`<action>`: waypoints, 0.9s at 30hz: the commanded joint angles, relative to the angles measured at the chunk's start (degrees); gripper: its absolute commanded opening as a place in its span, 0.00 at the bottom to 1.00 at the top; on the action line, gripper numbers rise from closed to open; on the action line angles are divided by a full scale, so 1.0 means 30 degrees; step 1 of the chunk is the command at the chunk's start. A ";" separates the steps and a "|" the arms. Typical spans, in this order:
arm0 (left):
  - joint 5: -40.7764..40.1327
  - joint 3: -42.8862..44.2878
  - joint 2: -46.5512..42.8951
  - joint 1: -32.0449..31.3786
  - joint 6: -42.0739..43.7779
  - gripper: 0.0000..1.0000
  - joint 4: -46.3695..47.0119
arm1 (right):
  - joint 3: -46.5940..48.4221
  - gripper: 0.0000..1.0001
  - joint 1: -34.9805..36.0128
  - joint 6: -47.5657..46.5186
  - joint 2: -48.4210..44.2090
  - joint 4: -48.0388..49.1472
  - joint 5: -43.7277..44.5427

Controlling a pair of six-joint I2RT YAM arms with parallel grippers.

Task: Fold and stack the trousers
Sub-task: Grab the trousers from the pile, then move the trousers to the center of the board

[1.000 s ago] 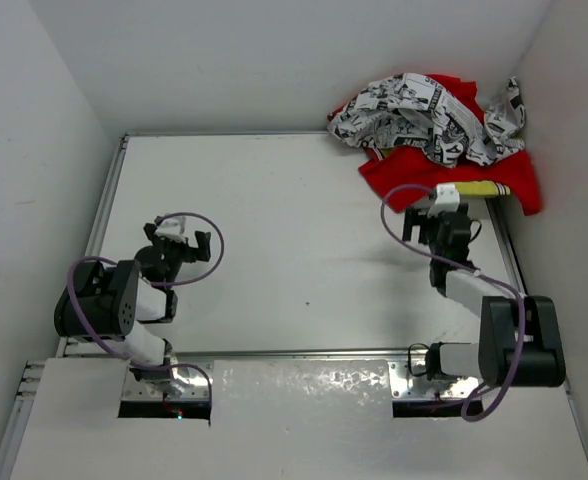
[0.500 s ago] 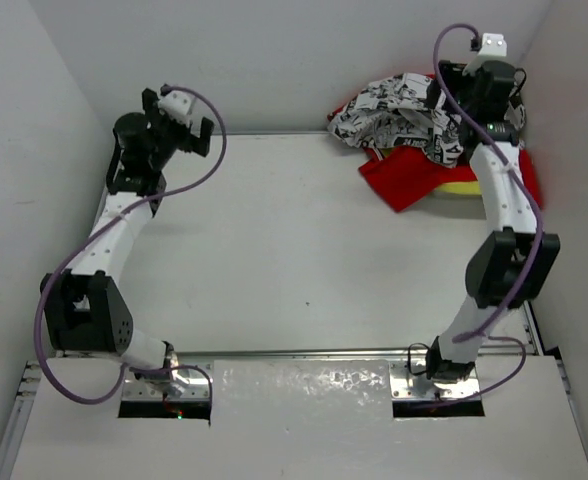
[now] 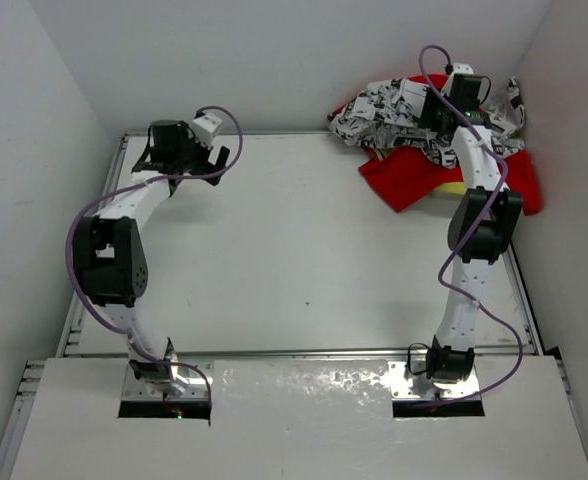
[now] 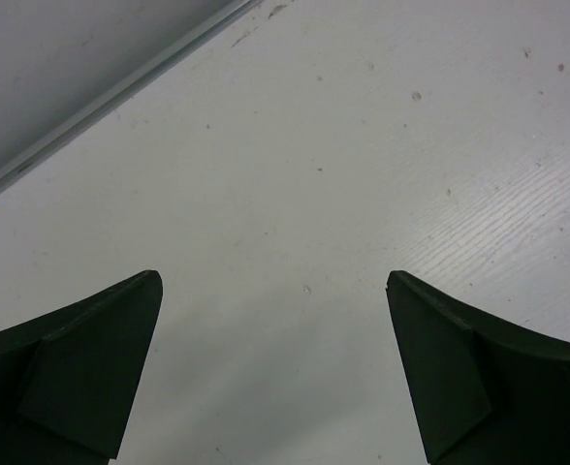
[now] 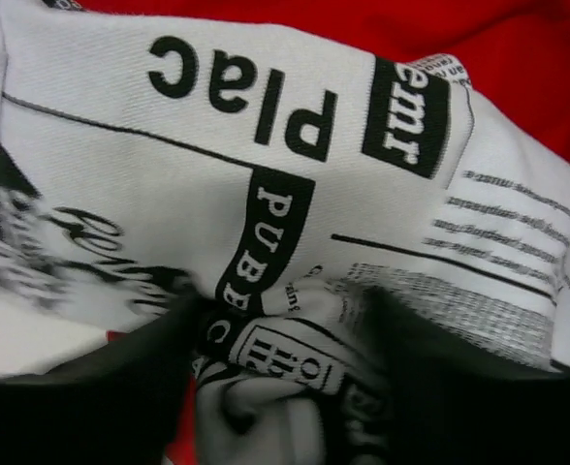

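The trousers (image 3: 399, 105), white with black newspaper print, lie crumpled in the table's far right corner on top of red cloth. My right gripper (image 3: 437, 118) reaches down into that heap. In the right wrist view its dark fingers (image 5: 101, 387) press in from both sides on a bunched fold of the trousers (image 5: 295, 194), which fills the gap between them at the gripper (image 5: 280, 334). My left gripper (image 3: 217, 160) hangs open over the bare table at the far left; in its wrist view the gripper (image 4: 273, 281) has only tabletop between the fingers.
A red garment (image 3: 414, 182) lies under the trousers and spreads toward the table's right edge, with a bit of yellow (image 3: 456, 186) showing beside it. White walls close the table in at the back and on both sides. A metal rail (image 4: 110, 92) runs along the far edge.
Both arms swung out from near their bases to the far end. The right gripper reached into the heap and closed in on a fold of trousers. The left gripper stayed open.
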 commanded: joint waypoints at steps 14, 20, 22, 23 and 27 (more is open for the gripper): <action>0.0616 -0.2923 -0.6570 -0.0189 -0.2317 0.98 0.1171 | 0.0218 0.00 0.1337 -0.2137 -1.0367 0.1841 0.1364; -0.5955 -0.5238 -1.0522 -0.3285 -0.2882 1.00 -0.0146 | -0.3963 0.00 0.5757 -0.2026 -1.7635 0.8280 -0.4814; -0.7705 -0.6001 -1.1287 -0.4666 -0.2553 1.00 -0.0674 | -0.4587 0.00 0.6870 0.0247 -1.8953 1.1008 -0.6513; -0.7589 -0.6090 -1.1814 -0.4643 -0.3221 1.00 -0.0821 | -0.4705 0.00 0.6963 0.1222 -1.9135 1.1741 -0.6842; -0.7473 -0.4895 -1.2112 -0.3329 -0.6503 1.00 -0.1348 | -0.4646 0.00 0.7315 0.4333 -1.9021 1.3214 -0.7579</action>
